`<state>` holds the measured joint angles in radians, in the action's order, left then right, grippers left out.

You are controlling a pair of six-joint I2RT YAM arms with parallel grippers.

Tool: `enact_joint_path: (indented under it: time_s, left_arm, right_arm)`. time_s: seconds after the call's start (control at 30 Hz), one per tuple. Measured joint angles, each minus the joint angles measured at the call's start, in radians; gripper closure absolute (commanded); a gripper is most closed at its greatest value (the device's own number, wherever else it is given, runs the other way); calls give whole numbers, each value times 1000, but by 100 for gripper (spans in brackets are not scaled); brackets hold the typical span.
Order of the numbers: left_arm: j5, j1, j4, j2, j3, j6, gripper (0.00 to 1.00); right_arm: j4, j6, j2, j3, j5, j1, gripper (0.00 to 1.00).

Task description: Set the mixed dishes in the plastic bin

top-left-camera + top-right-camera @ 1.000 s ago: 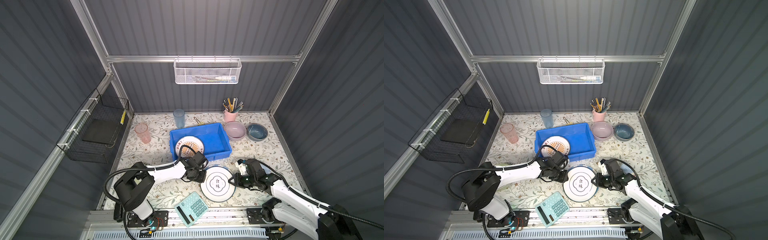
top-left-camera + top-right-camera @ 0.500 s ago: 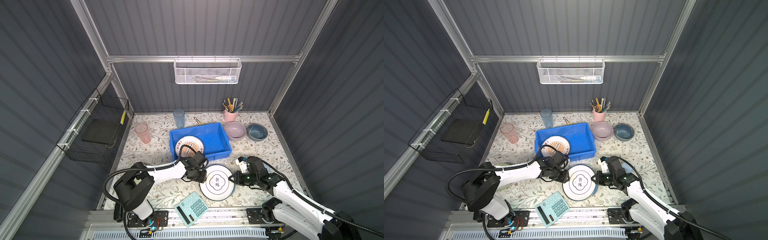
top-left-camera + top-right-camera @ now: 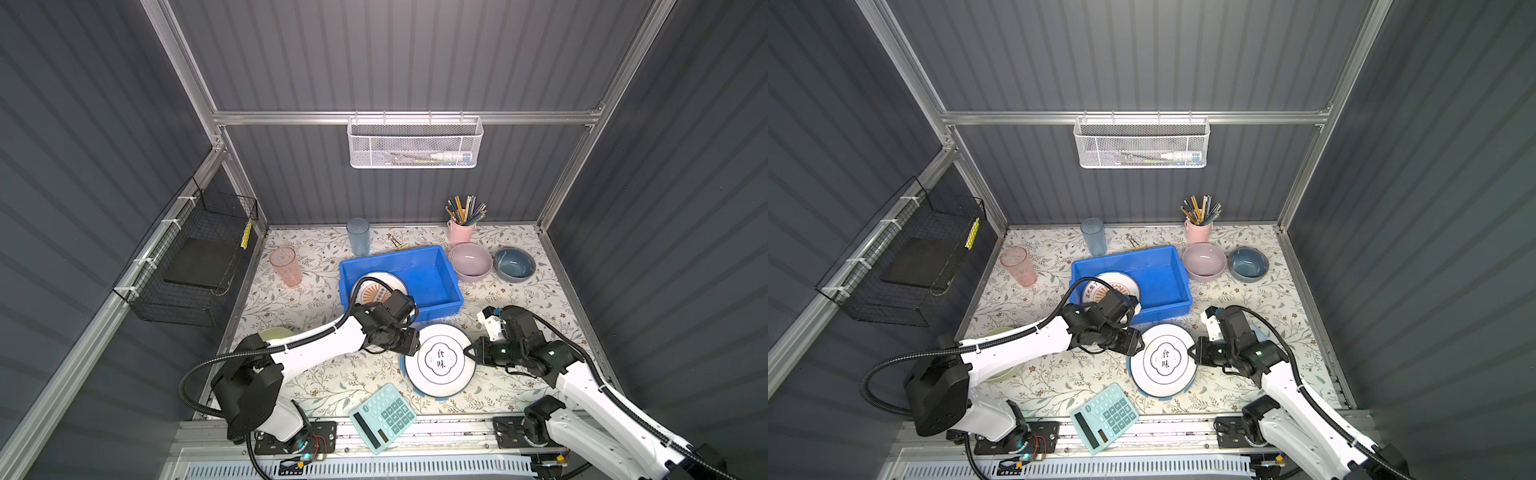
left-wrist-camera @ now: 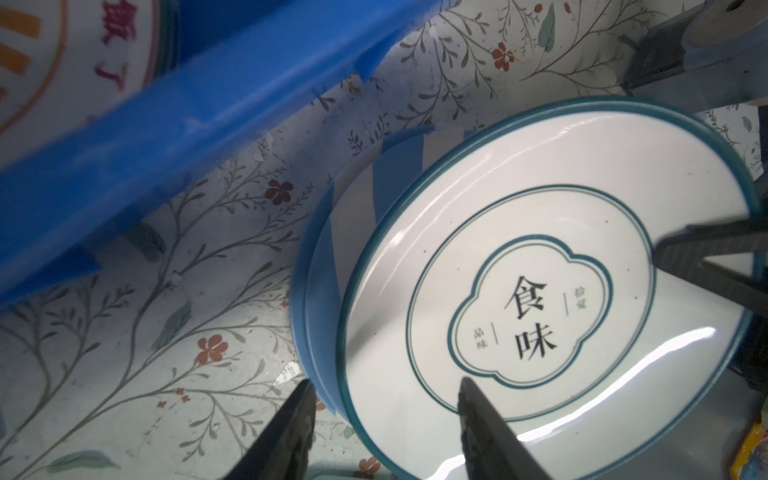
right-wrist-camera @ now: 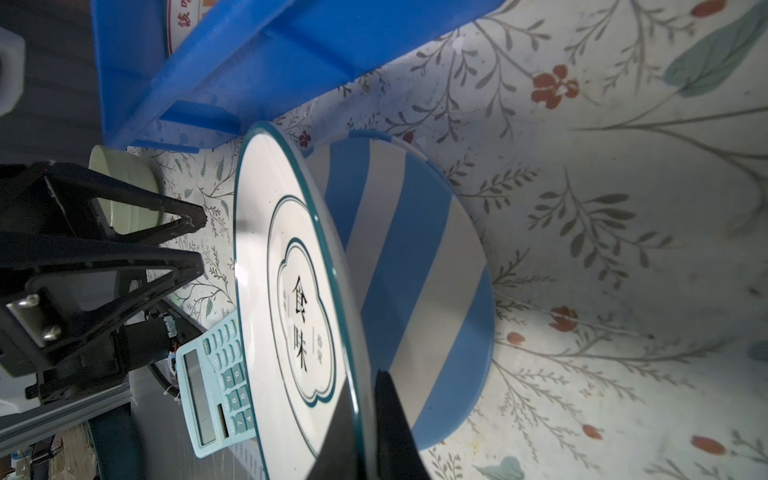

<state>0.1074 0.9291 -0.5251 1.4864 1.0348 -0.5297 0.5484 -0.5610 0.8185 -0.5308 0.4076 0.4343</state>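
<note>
As the right gripper (image 3: 468,351) pinches the white plate (image 3: 440,359) at 3 o'clock, left gripper (image 4: 385,384) agape and empty, the one-edge hold may slip.

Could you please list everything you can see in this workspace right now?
plastic bin: one, bright blue, mid-table.
lettered plate: one, white with orange pattern, inside the bin.
white plate: one, teal-rimmed, tilted, in front of the bin.
striped plate: one, blue-white, under the white plate.
bowls: three; pink bowl and dark-blue bowl right of the bin, pale-green bowl partly under the left arm.
tumblers: two; pink tumbler left of the bin, blue tumbler behind it.
pencil cup: one, pink, back right.
calculator: one, mint green, front.
mesh basket: one, white, back wall.
wire basket: one, black, left wall.
left gripper: open, astride the plates' edge.
right gripper: shut on the white plate's rim.
</note>
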Motion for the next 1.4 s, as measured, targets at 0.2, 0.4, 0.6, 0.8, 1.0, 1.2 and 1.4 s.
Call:
enact_joint_path:
  time_s: [0.2,0.4,0.6,0.8,1.0,1.2,1.4]
  left_arm:
    - [-83,-42,-67,-93,43,3,28]
    - [-110,-239,-104,-177,41,0,24]
    - [-127,-406,-177,-199,40,6,34]
    - [-127,-533,-192,-199,0,19,39]
    - [-118,-571,-192,-172,-26,33,44]
    - [-104,-576,-170,-153,-59,39,49]
    - [-81,-576,-133,-137,-79,38,56]
  right_arm:
    - [32,31,7,-91,-10,-16,100]
    - [26,47,84,-206,4,-53,100]
    - [-26,45,206,-353,4,-68,100]
    - [-60,46,366,-515,-17,-67,100]
    - [-66,53,521,-654,-33,-68,100]
    - [-70,58,647,-762,-33,-67,100]
    - [-68,57,776,-860,-36,-50,100]
